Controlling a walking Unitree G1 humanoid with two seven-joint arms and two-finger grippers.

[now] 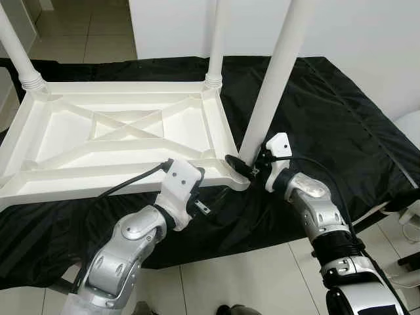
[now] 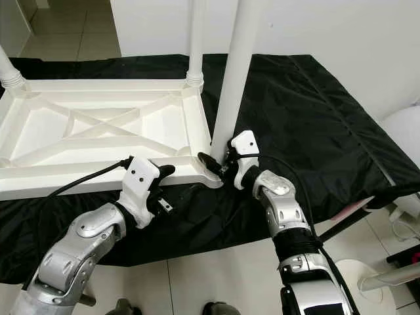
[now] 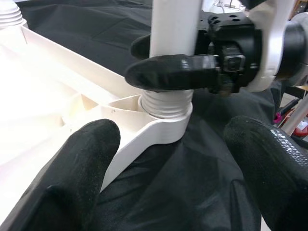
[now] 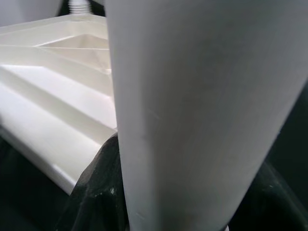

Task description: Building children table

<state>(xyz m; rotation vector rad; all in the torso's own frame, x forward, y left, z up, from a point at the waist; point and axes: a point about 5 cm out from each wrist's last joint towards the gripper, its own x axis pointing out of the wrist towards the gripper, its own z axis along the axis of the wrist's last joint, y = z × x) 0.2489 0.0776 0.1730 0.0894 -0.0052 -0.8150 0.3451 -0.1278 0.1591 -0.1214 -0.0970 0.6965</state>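
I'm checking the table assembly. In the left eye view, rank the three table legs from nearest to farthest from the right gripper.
1. The near-corner leg, clamped by the right gripper just above its socket.
2. The far right-corner leg, standing behind it on the upturned tabletop.
3. The far left-corner leg, diagonally across the frame.
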